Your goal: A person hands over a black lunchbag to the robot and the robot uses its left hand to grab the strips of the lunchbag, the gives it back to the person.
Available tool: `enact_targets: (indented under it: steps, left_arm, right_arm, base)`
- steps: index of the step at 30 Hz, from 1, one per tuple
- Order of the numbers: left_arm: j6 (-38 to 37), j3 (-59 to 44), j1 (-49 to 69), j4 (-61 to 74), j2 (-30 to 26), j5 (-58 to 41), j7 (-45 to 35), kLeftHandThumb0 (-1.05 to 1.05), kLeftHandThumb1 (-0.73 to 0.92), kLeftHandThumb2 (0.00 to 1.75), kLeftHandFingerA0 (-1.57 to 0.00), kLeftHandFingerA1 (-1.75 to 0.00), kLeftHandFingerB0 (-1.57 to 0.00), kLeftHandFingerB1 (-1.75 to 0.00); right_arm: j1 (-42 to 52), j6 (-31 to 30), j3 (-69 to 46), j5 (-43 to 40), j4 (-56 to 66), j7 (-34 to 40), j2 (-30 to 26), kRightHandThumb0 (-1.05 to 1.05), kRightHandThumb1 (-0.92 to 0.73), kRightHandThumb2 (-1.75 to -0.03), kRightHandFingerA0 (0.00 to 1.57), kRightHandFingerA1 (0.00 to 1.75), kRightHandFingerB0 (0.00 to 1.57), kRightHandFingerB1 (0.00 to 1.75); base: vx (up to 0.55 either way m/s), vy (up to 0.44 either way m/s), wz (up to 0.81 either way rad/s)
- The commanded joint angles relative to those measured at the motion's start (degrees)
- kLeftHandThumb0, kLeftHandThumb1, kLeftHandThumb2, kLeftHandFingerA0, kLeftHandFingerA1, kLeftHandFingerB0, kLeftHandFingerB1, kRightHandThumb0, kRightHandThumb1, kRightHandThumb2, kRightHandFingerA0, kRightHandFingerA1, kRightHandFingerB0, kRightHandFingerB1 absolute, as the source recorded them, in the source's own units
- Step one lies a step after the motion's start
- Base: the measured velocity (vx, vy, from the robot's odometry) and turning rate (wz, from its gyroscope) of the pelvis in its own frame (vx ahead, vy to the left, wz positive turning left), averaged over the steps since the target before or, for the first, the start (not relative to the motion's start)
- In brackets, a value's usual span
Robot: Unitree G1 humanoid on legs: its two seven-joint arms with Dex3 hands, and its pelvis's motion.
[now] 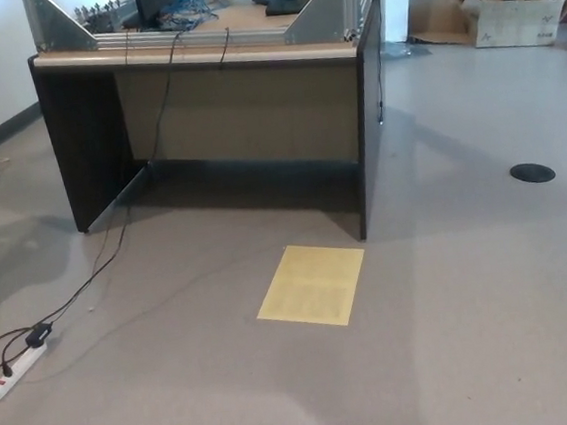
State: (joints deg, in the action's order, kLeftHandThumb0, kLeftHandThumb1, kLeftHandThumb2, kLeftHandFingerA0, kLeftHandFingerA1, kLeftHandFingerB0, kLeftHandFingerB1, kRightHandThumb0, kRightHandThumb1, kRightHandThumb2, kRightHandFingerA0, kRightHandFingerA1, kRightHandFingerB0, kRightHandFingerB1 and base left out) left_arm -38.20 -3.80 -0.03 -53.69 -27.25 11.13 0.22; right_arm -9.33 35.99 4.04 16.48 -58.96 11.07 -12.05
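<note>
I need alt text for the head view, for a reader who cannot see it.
No robot hand, person or lunchbag is in view. A dark desk stands on a grey floor, with a yellow sheet lying before it, a power strip at left and a cardboard box far right.
</note>
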Motion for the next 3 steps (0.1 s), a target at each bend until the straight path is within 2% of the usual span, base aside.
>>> enact_targets:
  steps: [1,3]
  left_arm:
    - [-0.5,-0.3,0.3,0.6,-0.3,-1.2,-1.0,-0.69,0.44,0.83,0.00,-0.31,-0.11,-0.24]
    - [0.7,-0.1,-0.2,1.2,-0.3,-1.2,-1.3,-0.69,0.44,0.84,0.00,-0.30,-0.13,-0.24]
  right_arm:
    - [0.4,1.3,-0.2,0.1,0.0,1.9,-1.2,-0.55,-0.73,-0.63,0.71,0.50,0.64,0.48]
    - [-0.1,1.3,-0.5,-0.3,-0.1,1.8,-1.2,-0.55,-0.73,-0.62,0.71,0.49,0.64,0.48]
  base:
    - [0.00,0.000,0.00]
    - [0.00,0.000,0.00]
